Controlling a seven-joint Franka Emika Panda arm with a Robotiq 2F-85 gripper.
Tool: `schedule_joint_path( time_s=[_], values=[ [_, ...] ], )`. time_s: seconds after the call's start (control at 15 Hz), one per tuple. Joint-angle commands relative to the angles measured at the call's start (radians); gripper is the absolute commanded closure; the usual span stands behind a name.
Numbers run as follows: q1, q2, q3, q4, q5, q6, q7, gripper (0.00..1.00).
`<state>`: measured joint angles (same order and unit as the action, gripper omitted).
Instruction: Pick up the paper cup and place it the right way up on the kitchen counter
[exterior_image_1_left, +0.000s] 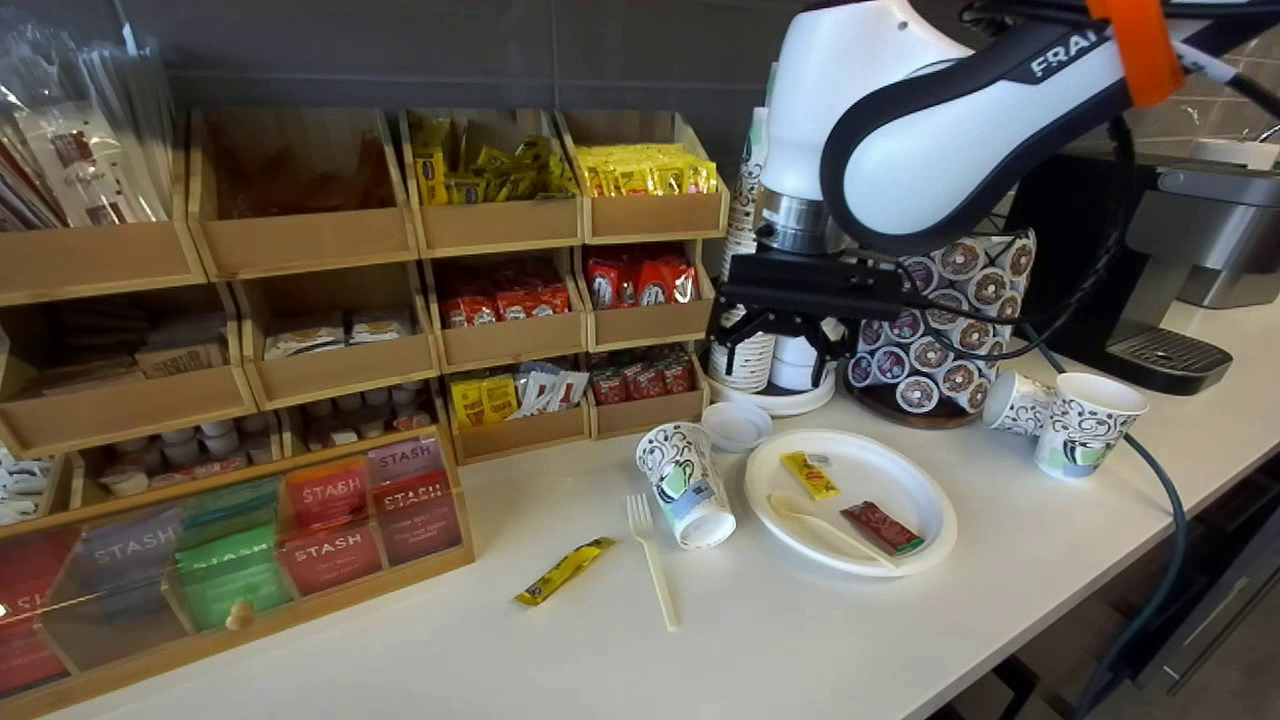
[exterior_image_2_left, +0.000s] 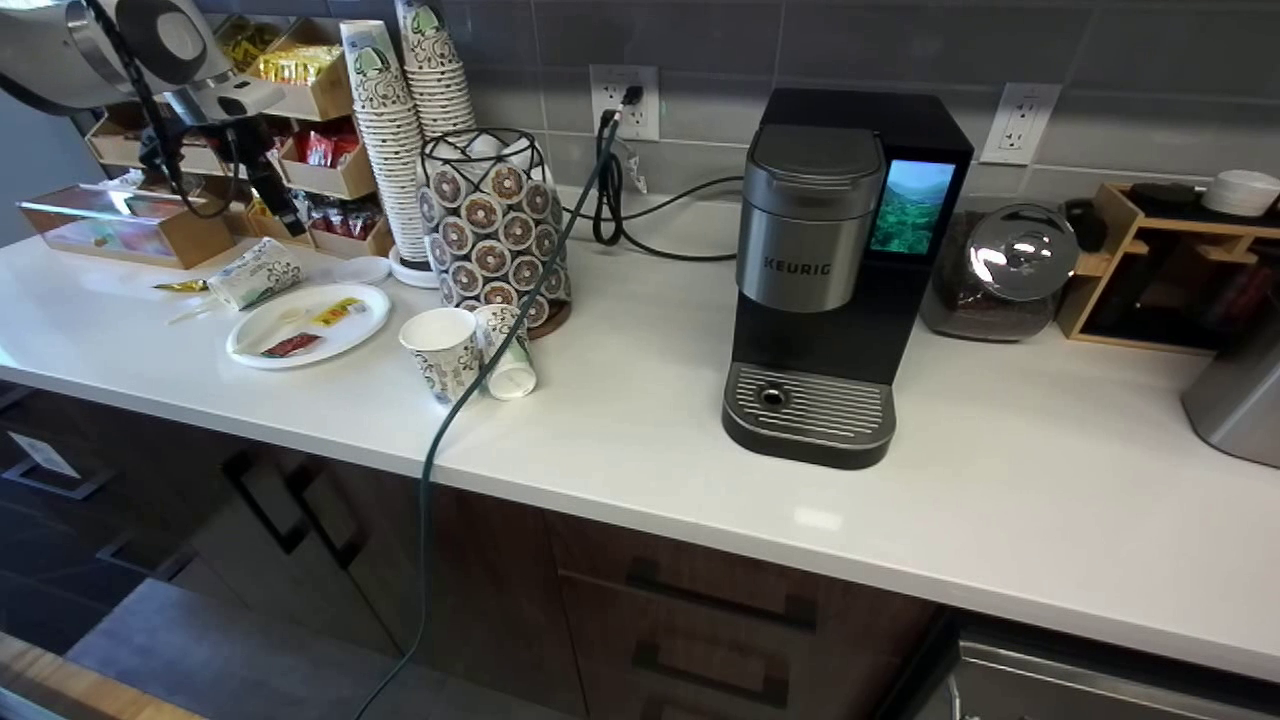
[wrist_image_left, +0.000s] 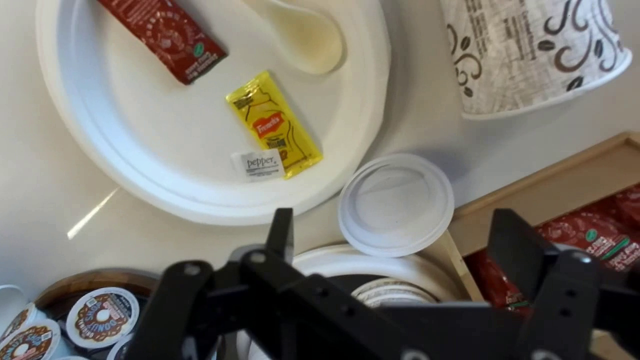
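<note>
A white paper cup with green and dark print (exterior_image_1_left: 685, 482) lies on its side on the pale counter (exterior_image_1_left: 800, 650), between a plastic fork and a plate. It also lies on its side in an exterior view (exterior_image_2_left: 257, 274), and part of it shows at the top right of the wrist view (wrist_image_left: 537, 55). My gripper (exterior_image_1_left: 775, 368) is open and empty, raised above the back of the counter by the cup stacks, behind the plate and away from the cup. In the wrist view, a white lid shows between the spread fingertips (wrist_image_left: 395, 215).
A plate (exterior_image_1_left: 765, 540) holds packets and a spoon. The fork (exterior_image_1_left: 655, 570), a yellow packet (exterior_image_1_left: 565, 572) and the lid (exterior_image_1_left: 737, 425) lie nearby. An upright cup (exterior_image_1_left: 1088, 425) stands beside another lying cup (exterior_image_1_left: 1018, 403). Pod holder (exterior_image_2_left: 495, 225), cup stacks (exterior_image_2_left: 390, 150), wooden rack (exterior_image_1_left: 510, 225) and cable (exterior_image_2_left: 430, 490) are obstacles.
</note>
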<state>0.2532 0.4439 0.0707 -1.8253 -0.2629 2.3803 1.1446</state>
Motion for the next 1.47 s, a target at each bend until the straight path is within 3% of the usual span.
schedule_joint_path(
  time_s=[0.0, 0.27, 0.47, 0.8, 1.13, 1.27, 1.4],
  values=[
    [0.03, 0.012, -0.025, 0.014, 0.015, -0.005, 0.0, 0.0],
    [0.033, 0.02, -0.032, 0.026, 0.014, -0.008, 0.004, 0.0],
    [0.023, 0.069, -0.014, 0.064, 0.067, 0.051, -0.02, 0.0],
    [0.019, 0.165, 0.009, 0.137, 0.163, 0.042, -0.083, 0.0],
    [0.033, 0.239, -0.007, 0.205, 0.227, 0.063, -0.097, 0.0],
    [0.032, 0.253, -0.002, 0.231, 0.244, 0.02, -0.106, 0.0],
    [0.023, 0.259, 0.021, 0.248, 0.274, -0.069, -0.149, 0.08]
  ],
)
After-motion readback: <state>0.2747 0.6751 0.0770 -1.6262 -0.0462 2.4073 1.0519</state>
